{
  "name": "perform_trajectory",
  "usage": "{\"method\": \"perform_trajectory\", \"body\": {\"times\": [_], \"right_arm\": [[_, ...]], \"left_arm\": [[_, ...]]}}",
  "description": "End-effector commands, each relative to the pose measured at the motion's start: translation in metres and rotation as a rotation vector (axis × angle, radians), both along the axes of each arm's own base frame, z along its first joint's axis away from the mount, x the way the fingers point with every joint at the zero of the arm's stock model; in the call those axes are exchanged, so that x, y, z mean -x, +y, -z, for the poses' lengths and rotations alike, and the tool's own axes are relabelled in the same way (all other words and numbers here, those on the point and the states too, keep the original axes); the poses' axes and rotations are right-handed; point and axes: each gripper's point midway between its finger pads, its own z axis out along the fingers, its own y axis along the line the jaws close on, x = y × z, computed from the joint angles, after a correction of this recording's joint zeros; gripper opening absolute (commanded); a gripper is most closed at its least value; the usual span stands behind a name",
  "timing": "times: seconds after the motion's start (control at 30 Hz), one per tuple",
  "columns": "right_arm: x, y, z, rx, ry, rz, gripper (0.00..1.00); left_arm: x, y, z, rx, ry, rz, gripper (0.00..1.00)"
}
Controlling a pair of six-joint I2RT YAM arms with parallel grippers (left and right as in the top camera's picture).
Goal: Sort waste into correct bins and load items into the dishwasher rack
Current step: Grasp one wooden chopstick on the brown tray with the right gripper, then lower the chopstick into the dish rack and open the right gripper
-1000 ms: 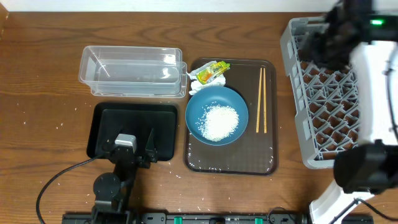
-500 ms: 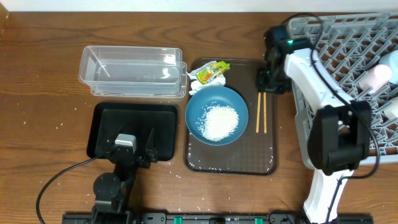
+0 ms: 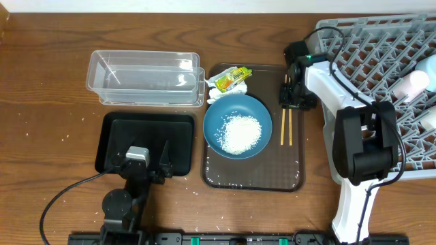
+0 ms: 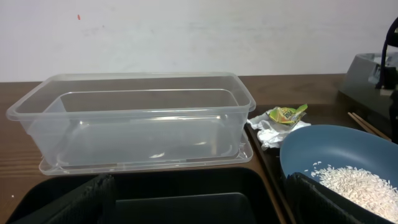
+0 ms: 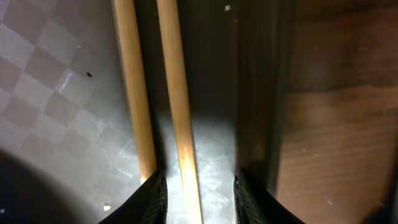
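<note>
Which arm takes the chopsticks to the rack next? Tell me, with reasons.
Right. Its end effector is down over the chopsticks, beside the rack; the left end effector sits over the black tray.

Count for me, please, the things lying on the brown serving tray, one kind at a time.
Blue bowl: 1
Rice heap: 1
Chopsticks: 2
Wrapper: 1
Tissue: 1
Total: 6
</note>
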Motion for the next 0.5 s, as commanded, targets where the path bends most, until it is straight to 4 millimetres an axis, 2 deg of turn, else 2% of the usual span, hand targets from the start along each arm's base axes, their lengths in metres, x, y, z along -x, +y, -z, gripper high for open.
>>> {"method": "perform_trajectory", "body": {"times": [0.0, 0.1, 0.23, 0.3, 0.4, 0.47], "right_arm": [[0.008, 0.003, 0.012, -0.01, 0.029, -0.021, 0.33], [0.011, 0.002, 0.018, -0.009, 0.032, -0.02, 0.28], [0.015, 0.001, 0.022, -0.007, 0.041, -0.012, 0.08], [0.014, 0.002, 0.021, -0.008, 0.037, -0.012, 0.01], [0.008, 0.003, 0.008, -0.022, 0.028, -0.006, 0.01], [0.001, 0.001, -0.008, -0.026, 0.007, 0.002, 0.01]], "left_arm": [[0.001, -0.001, 0.016, -0.005, 0.049, 0.009, 0.9], [0.001, -0.001, 0.016, -0.005, 0.049, 0.009, 0.9], [0.001, -0.001, 0.016, -0.005, 0.049, 0.009, 0.9], [0.001, -0.001, 0.016, -0.005, 0.049, 0.009, 0.9], [0.001, -0.001, 0.016, -0.005, 0.049, 0.009, 0.9], [0.001, -0.001, 0.016, -0.005, 0.049, 0.009, 0.9]]}}
